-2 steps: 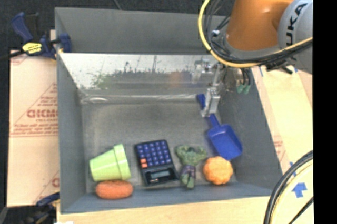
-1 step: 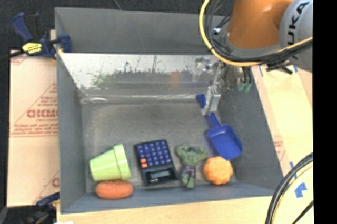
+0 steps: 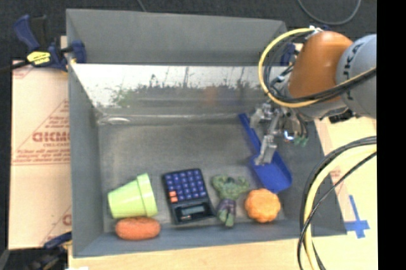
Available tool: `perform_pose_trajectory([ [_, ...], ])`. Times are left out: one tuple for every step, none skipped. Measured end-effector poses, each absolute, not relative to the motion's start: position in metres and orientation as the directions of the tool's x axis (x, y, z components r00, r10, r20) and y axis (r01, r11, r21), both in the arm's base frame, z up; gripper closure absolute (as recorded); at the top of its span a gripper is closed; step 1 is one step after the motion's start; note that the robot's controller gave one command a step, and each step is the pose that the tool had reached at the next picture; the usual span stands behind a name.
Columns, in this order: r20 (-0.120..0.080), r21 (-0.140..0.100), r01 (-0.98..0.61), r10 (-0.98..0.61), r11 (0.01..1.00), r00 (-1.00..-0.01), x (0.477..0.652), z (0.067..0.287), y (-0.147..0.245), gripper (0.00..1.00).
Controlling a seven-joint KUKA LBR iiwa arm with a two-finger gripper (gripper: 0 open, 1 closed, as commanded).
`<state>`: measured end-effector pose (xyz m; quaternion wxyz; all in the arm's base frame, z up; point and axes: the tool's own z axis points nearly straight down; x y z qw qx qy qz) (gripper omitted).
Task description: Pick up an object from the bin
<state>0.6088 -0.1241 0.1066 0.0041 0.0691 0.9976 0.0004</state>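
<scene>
My gripper point(image 3: 269, 149) hangs directly over the handle of a blue plastic scoop point(image 3: 276, 175), which lies to the right of the blue calculator point(image 3: 186, 194). Whether the gripper is open or closed, I cannot tell.

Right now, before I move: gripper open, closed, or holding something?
Gripper: cannot be told; it is low over the handle of the blue scoop.

Orange wrist cover point(image 3: 319, 66), grey arm point(image 3: 360, 72) — looped yellow-black cables point(image 3: 274, 69), metal gripper point(image 3: 269, 147)
</scene>
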Motion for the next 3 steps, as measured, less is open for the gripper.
perform_pose_trajectory([
  [-0.023, 0.000, 0.047, 0.047, 0.999, -0.999, 0.608, 0.072, -0.146, 0.00],
  [-0.012, 0.003, 0.321, 0.321, 0.947, -0.947, 0.634, 0.072, -0.140, 0.00],
  [-0.023, 0.005, 0.311, 0.311, 0.951, -0.950, 0.638, 0.071, -0.137, 0.00],
])
